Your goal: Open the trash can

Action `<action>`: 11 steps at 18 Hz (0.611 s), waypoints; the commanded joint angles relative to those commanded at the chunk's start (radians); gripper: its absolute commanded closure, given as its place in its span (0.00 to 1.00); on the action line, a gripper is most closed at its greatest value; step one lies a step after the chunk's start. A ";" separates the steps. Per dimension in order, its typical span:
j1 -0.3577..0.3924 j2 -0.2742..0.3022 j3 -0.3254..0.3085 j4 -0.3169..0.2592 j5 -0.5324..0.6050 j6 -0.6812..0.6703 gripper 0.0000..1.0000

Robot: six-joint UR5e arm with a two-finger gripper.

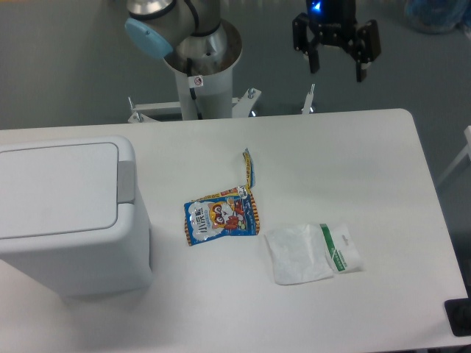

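1. Nothing done yet: trash can (70,213) sat at the table's left edge, lid flat and closed, grey push tab (126,181) untouched on its right side.
2. Gripper (337,68) hung high past the far edge, spread wide, holding nothing (well apart from the can).
3. Left to do: pretty much everything, probably reaching that tab and pressing.

Lab: pedestal-mounted robot arm (195,29), white table (353,147)

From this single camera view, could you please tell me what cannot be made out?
- Trash can: left side cut off by the frame edge.
- Snack packet: print too small to read.
- Tool: its top runs past the upper edge.
- Dark object: cropped at the right edge, unidentifiable.
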 joint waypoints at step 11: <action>-0.047 0.011 0.002 -0.003 -0.069 -0.139 0.00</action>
